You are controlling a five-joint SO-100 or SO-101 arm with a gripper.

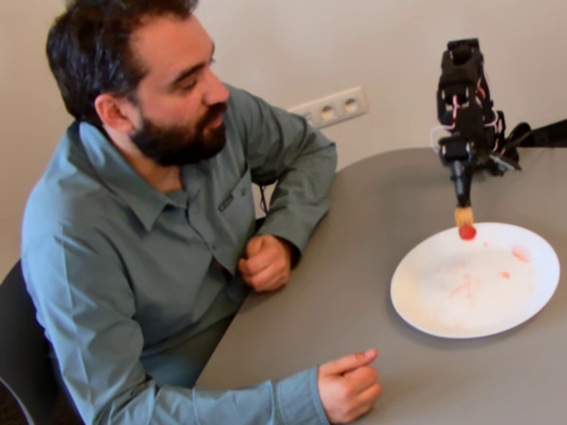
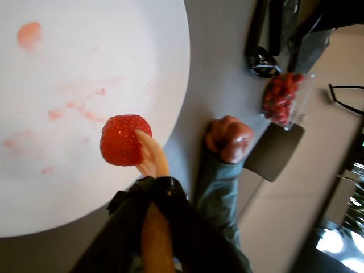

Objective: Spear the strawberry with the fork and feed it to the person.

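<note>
Your gripper [image 2: 149, 224] looks clamped on the fork [image 2: 149, 154], whose tines carry the strawberry [image 1: 467, 232] above the white plate's [image 1: 532, 305] rim nearest the arm, so jerky swings toward the man [image 1: 168, 212] could shake it off

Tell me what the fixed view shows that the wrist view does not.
Only the fixed view shows the bearded man's face and the white wall sockets. Only the wrist view shows a clear plastic box of red berries and black glasses. Both show the round white plate, the small red strawberry on the orange plastic fork and a clenched fist.
</note>
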